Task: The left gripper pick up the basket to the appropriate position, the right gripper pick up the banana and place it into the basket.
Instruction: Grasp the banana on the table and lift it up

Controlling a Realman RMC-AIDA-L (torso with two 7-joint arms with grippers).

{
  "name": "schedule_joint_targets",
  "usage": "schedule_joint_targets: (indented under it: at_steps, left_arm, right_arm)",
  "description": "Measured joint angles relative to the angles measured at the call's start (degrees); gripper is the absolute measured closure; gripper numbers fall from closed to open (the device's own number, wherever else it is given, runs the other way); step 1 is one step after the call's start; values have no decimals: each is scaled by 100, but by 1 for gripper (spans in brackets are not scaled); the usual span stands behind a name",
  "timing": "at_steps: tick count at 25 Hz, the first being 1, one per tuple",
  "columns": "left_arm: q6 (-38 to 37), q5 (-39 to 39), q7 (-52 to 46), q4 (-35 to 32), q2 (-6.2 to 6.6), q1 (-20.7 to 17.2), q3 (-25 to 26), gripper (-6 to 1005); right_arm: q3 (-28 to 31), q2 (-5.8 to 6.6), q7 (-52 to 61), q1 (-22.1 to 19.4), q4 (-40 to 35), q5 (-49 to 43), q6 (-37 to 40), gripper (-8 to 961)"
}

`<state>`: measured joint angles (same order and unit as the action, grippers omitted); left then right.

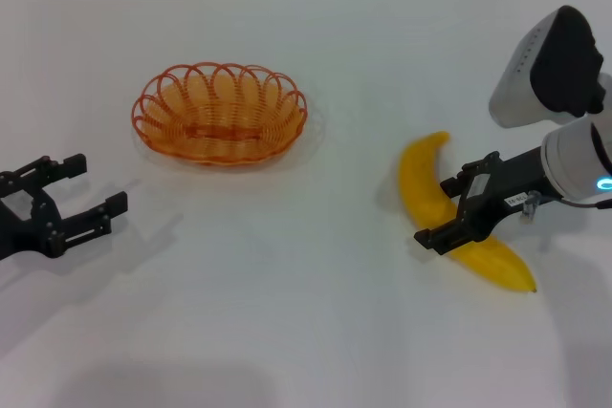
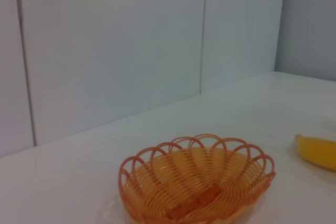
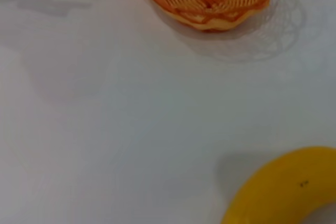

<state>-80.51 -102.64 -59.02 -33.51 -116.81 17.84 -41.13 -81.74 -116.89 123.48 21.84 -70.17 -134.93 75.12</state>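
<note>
The orange wire basket (image 1: 222, 150) stands empty on the white table, left of centre; it also shows in the left wrist view (image 2: 247, 190) and the right wrist view (image 3: 220, 18). My left gripper (image 1: 92, 187) is open and empty at the left edge, well short of the basket. The yellow banana (image 1: 419, 177) lies on the table at the right; it also shows in the left wrist view (image 2: 318, 151) and the right wrist view (image 3: 283, 187). My right gripper (image 1: 442, 209) is open, low over the banana's middle, with one finger on each side of it.
The white table (image 1: 306, 312) runs back to a white panelled wall (image 2: 105, 40). The right arm's white-grey wrist (image 1: 550, 64) hangs over the table's right edge. Bare table lies between the basket and the banana.
</note>
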Motion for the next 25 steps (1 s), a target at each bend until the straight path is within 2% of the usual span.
schedule_joint_targets:
  at_steps: [16,22,25]
  left_arm:
    - [93,-28,7,38,-2,26,0,199]
    - [97,-43,9,38,0,11,0,199]
    - [98,-82,-1,38,0,11,0,199]
  right_arm:
    - [54,18,130,34,39,-15,41,178]
    - [82,17,129,32,-57,-16,52,417]
    - [144,17,130,3,-250,-15,110,453]
